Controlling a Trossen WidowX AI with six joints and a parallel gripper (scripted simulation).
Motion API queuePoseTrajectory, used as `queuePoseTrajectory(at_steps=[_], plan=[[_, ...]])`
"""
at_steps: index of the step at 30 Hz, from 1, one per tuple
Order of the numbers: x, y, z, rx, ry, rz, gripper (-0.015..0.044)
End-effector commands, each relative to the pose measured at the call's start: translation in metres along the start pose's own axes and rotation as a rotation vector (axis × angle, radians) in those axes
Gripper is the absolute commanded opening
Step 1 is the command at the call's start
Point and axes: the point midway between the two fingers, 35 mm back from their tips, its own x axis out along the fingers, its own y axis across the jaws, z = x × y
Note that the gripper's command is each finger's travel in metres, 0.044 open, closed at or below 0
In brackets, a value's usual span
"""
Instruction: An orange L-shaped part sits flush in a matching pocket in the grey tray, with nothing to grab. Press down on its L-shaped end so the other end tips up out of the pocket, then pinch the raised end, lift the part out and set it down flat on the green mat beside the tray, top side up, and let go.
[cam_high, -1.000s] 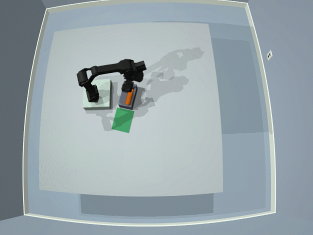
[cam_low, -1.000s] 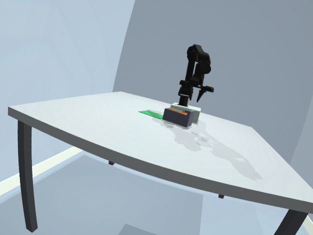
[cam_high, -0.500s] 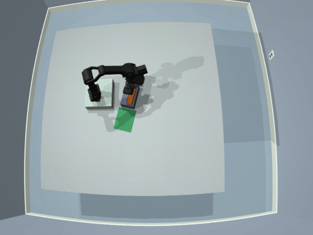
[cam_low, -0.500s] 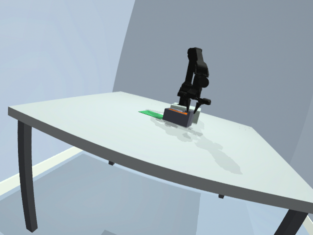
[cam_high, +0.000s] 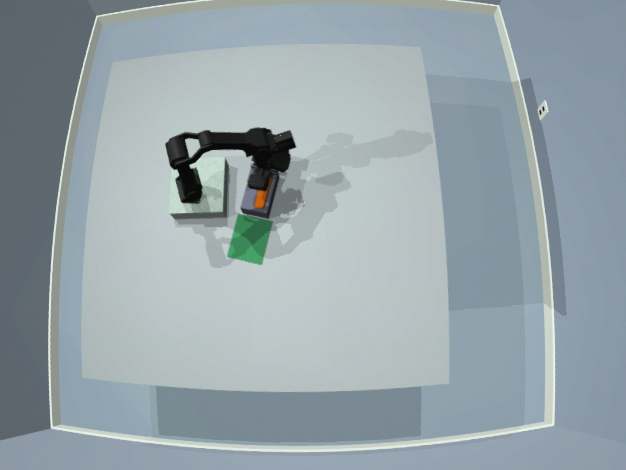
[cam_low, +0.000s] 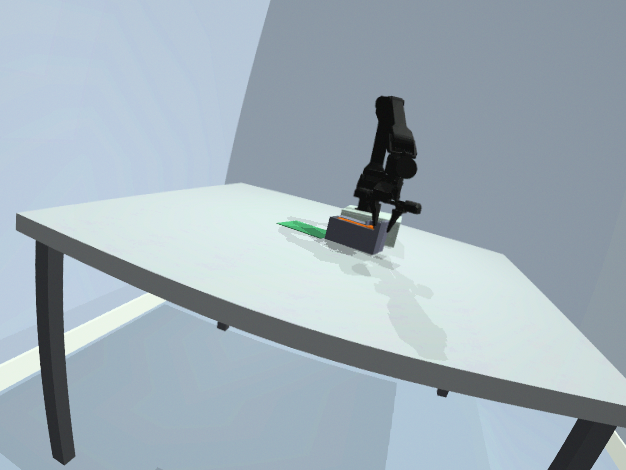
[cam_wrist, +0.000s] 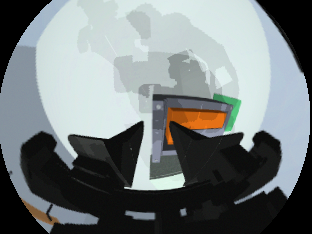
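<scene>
The orange L-shaped part (cam_high: 260, 198) (cam_low: 353, 221) (cam_wrist: 200, 118) lies in the pocket of the grey tray (cam_high: 246, 200) (cam_low: 348, 236) (cam_wrist: 157, 131) and looks level, with no raised end visible. The green mat (cam_high: 245, 248) (cam_low: 298, 227) (cam_wrist: 233, 114) lies flat beside the tray. My gripper (cam_low: 382, 228) (cam_wrist: 156, 124) is partly open with nothing between its fingers. It is low over the tray's end away from the mat. One fingertip is at the part's L-shaped end and partly hides it in the wrist view; whether it touches is unclear. The other is beyond the tray's end.
The arm stands on a pale square block (cam_high: 212, 197) (cam_wrist: 170, 181) close beside the tray. The tray's walls rise above the white table (cam_high: 328, 303) (cam_low: 212, 263). The arm's shadow falls across the table and the mat.
</scene>
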Motion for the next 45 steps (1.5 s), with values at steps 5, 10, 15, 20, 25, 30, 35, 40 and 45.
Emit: queuePoseTrajectory(at_steps=[5,10,15,20,25,30,35,40,45], plan=[[0.018,-0.003,-0.004,-0.002,0.017,-0.015,0.018],[0.027,-0.003,-0.005,-0.002,0.017,-0.015,0.018],[0.029,-0.004,-0.005,-0.002,0.017,-0.015,0.018],[0.029,-0.004,-0.005,-0.002,0.017,-0.015,0.018],[0.029,-0.004,-0.005,-0.002,0.017,-0.015,0.018],[0.029,-0.004,-0.005,-0.002,0.017,-0.015,0.018],[0.029,-0.004,-0.005,-0.002,0.017,-0.015,0.018],[0.029,-0.004,-0.005,-0.002,0.017,-0.015,0.018],[0.025,0.001,0.0,0.002,0.001,0.002,0.018]])
